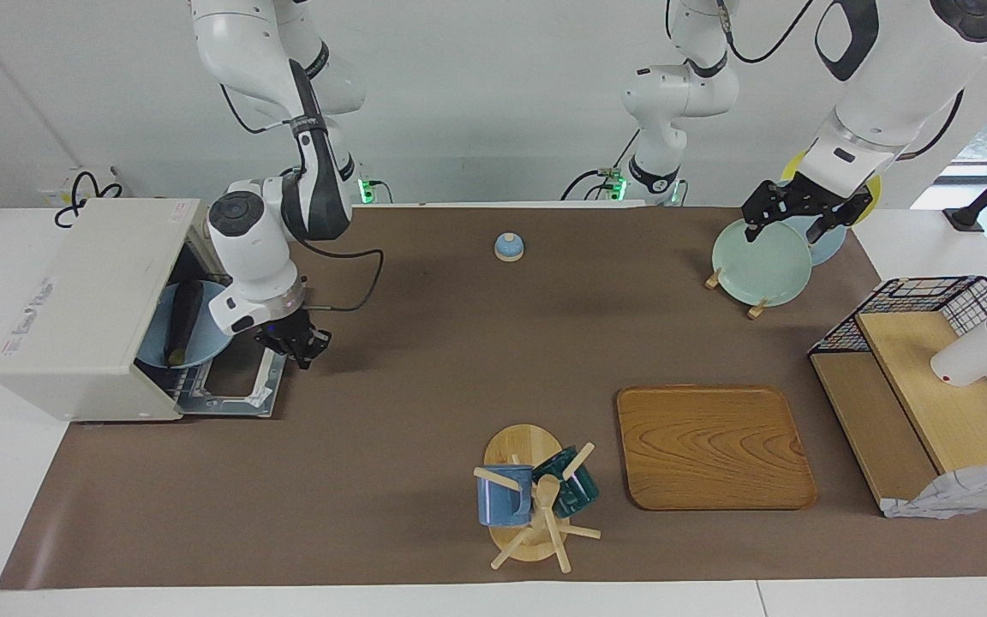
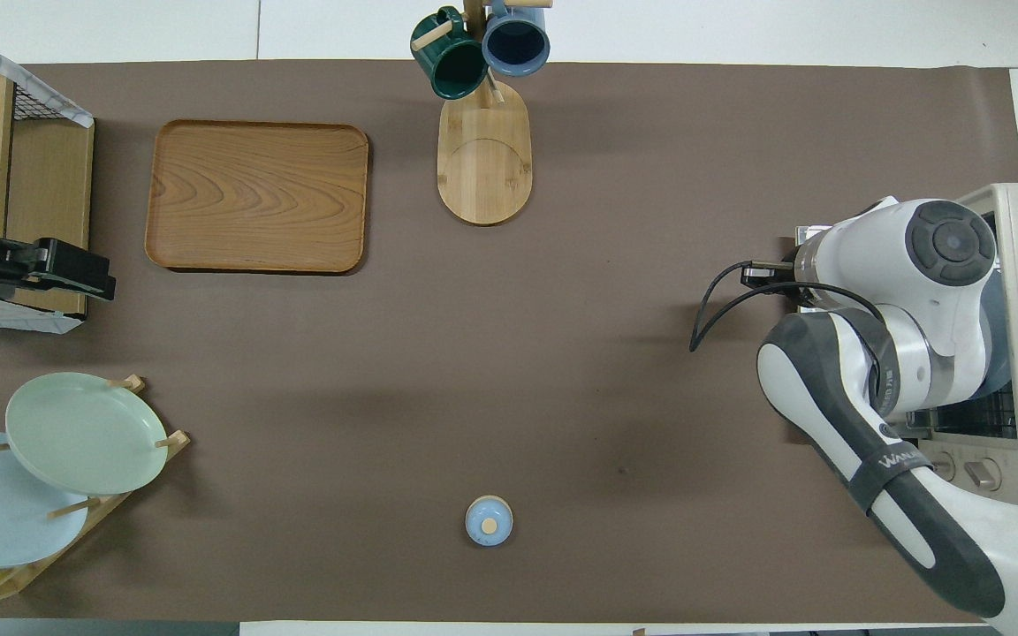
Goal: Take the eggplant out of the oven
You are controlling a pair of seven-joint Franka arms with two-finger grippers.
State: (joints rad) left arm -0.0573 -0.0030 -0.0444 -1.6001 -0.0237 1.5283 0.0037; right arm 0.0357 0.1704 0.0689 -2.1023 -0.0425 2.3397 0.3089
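While the boxy off-white oven (image 1: 86, 304) stands at the right arm's end of the worktop (image 1: 425, 360) with its glass door (image 1: 236, 381) folded down flat, the long, dark, slightly curved eggplant (image 1: 182, 319) is seen lying on a pale blue round plate (image 1: 202, 343) inside the cavity. The right gripper (image 1: 301, 343) is held low over the brown mat just beside the door's edge; whether its jaws are clenched cannot be told, and nothing is seen grasped. Its arm is bent down from the shoulder, wrist angled downward. The left gripper (image 1: 789, 224) is poised high up, off to the side of a glossy green plate (image 1: 759, 261) in the wooden rack, jaws spread wide, empty.
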